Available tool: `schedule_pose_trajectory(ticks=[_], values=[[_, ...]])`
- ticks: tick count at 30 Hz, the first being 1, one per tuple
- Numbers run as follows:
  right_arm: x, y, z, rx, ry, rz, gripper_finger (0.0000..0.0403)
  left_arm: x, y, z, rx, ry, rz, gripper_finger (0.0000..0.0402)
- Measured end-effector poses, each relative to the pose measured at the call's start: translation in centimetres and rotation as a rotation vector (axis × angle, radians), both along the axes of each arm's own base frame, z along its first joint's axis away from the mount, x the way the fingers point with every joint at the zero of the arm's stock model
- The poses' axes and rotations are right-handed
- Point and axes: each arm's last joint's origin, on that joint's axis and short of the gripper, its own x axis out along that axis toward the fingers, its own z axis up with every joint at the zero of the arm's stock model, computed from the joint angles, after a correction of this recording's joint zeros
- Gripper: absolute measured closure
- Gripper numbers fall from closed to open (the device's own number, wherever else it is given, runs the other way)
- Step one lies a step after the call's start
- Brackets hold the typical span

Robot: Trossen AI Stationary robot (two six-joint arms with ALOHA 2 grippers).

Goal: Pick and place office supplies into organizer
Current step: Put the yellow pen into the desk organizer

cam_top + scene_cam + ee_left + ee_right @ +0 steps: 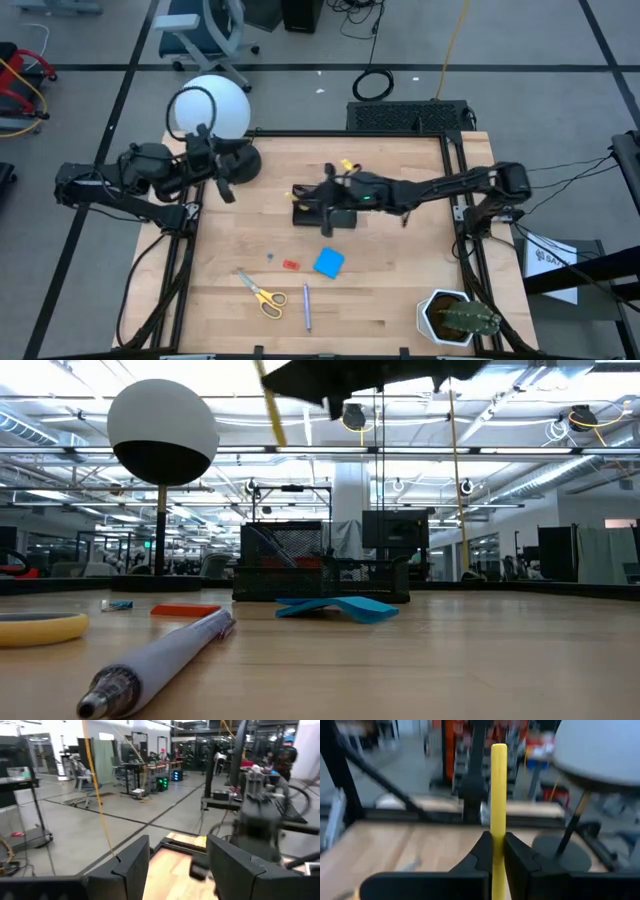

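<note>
My right gripper (318, 192) reaches in from the table's right, high over the black organizer (325, 215), and is shut on a yellow pen (498, 795). In the low view the pen (273, 415) slants down from the gripper above the organizer (320, 565). My left gripper (225, 185) is open and empty beside the lamp base (240, 160); it also shows in its wrist view (175, 865). The blue pad (329, 263), a tiny red piece (291, 265), a tiny blue pin (269, 257), yellow-handled scissors (262, 293) and a slim pen (306, 305) lie flat on the table. My right gripper pinches the yellow pen's shaft (498, 832) between its two fingers, which lie across the pen. The pen is lifted clear of the table and the organizer, near upright and slightly tilted, with a long part sticking out past the fingers.
A lamp with a white globe (210, 110) stands at the far left. A white potted cactus (458, 318) stands at the near right corner. Bare wood lies between the organizer and the loose items.
</note>
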Motion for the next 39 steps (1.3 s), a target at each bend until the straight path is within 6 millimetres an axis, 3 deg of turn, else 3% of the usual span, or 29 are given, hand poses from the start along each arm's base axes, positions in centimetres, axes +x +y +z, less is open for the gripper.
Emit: schedule_pose_trajectory(ticks=[4,8,16,22,28,39], values=[[-2.8,-0.1,0.6,0.014,-0.151,-0.012,0.0387,1.3,-0.1,-1.3,0.009,0.065,-0.001,0.0201],[-4.4,-0.4,0.2,0.017,-0.16,-0.037,0.0387,3.7,-0.3,-3.5,0.017,0.166,0.002,0.0201],[-4.8,-0.5,0.2,-0.008,-0.18,-0.055,0.0387,7.5,-0.5,-5.8,0.013,0.247,0.032,0.0201],[-4.8,-0.6,0.2,-0.037,-0.168,-0.09,0.0387,8.9,-0.6,-7.5,0.045,0.35,0.03,0.0201],[-4.8,-0.6,0.2,-0.038,-0.169,-0.09,0.0386,9.1,-0.7,-7.5,0.067,0.351,-0.008,0.0201],[-4.8,-0.6,0.2,-0.04,-0.168,-0.085,0.0386,9.7,-1.5,-6.5,0.096,0.25,-0.266,0.0201]])
